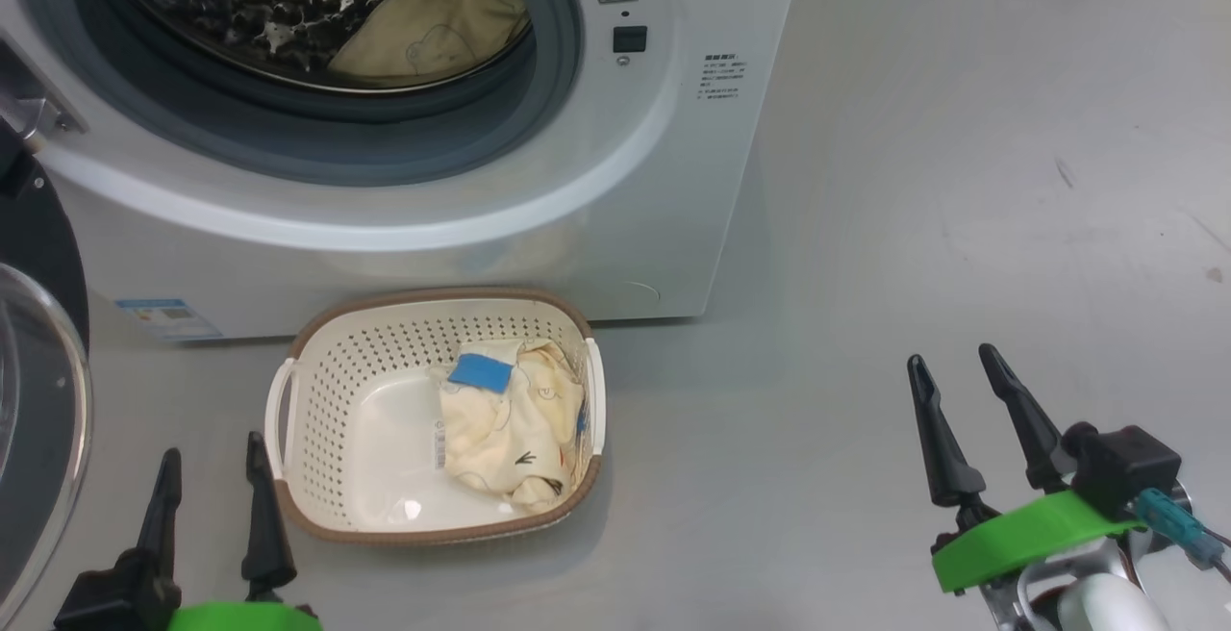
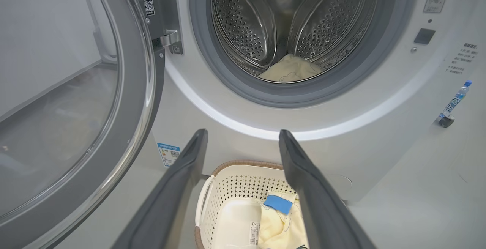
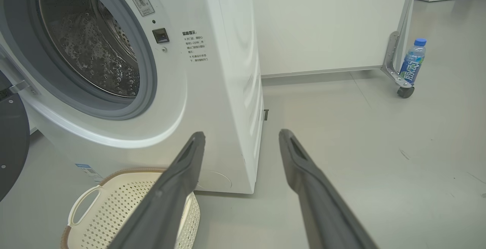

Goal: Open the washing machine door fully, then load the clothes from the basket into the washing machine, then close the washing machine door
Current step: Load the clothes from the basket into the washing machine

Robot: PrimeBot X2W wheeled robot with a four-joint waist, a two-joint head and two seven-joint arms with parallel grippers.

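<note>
- Black-ringed glass marks the washing machine door (image 1: 38,391), swung wide at the far left; the opening step looks done.
- Left gripper (image 1: 213,445) hovers just beside the basket's left handle, fingers spread, holding nothing.
- Basket (image 1: 356,362) sits on the floor against the washing machine (image 1: 625,189); clothes (image 1: 505,429) lie bunched along its right wall, not yet loaded.
- One cream garment (image 1: 438,20) already rests in the drum, so loading seems partway through.
- Right gripper (image 1: 952,355) hangs well apart to the right, above the floor, fingers spread and empty.
- Left to do, I judge: move the basket's clothes, then shut the door.
</note>
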